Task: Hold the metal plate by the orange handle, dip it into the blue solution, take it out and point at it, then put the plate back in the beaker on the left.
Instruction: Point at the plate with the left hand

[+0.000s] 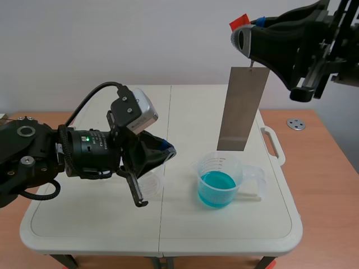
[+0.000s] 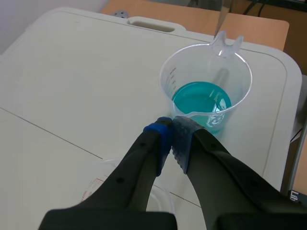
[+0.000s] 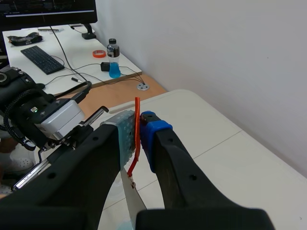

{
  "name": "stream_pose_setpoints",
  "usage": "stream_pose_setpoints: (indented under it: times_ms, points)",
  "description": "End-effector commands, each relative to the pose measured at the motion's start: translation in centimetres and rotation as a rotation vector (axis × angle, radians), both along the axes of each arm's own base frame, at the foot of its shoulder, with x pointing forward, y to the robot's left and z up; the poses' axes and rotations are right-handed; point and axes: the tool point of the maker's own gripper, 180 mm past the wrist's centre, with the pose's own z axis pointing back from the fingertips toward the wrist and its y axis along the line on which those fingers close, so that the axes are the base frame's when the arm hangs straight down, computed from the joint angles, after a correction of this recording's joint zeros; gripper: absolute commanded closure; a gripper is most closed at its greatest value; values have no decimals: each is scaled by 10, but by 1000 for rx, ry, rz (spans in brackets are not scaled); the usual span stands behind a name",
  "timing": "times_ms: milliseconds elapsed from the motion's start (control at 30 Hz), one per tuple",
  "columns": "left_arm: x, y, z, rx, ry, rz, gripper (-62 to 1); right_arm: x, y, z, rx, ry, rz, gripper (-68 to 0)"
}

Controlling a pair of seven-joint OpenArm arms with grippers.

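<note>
Here our right gripper (image 3: pixel 139 132) is clamped on the thin orange handle (image 3: pixel 137 108). The metal plate (image 1: pixel 242 109) hangs straight down from it, lower edge just above the beaker of blue solution (image 1: pixel 217 180). We judge the plate light, stiff and thin, likely to swing from so small a tab and slippery where wet, so the handle is the only sensible place to hold it. Our left gripper (image 2: pixel 171 130), closed on nothing, is held high over the table, to the left of that beaker. The empty beaker (image 1: pixel 154 182) stands near it, on its left.
</note>
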Motion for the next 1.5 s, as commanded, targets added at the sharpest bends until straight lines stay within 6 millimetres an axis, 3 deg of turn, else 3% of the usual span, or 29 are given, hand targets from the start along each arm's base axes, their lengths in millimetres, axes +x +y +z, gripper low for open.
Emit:
stream_pose_setpoints:
  times_ms: [0, 333, 500, 733, 967, 1133, 1233, 1467]
  points:
    - [4, -5, 14, -32, -32, -8, -32, 1, -2, 14, 29, -32, -3, -11]
    - [4, -3, 13, -25, -32, -7, -32, 1, -2, 14, 29, -32, -3, -11]
    - [10, 21, 16, -10, -38, 32, -32, 1, -2, 14, 30, -33, -3, -11]
    - [1, 89, 43, -15, -59, 132, -32, 1, -2, 14, 31, -32, -3, -11]
    - [-19, 180, 58, 34, -95, 333, -32, 1, -1, 14, 33, -31, -3, -11]
    - [-44, 253, 47, 163, -89, 549, -32, 3, -2, 13, 49, -24, -11, -11]
    - [-70, 284, 35, 247, -61, 636, -32, 6, -3, 10, 68, -13, -24, -11]
    - [-141, 328, -8, 394, 103, 751, -32, 9, -6, 1, 83, 14, -28, -11]
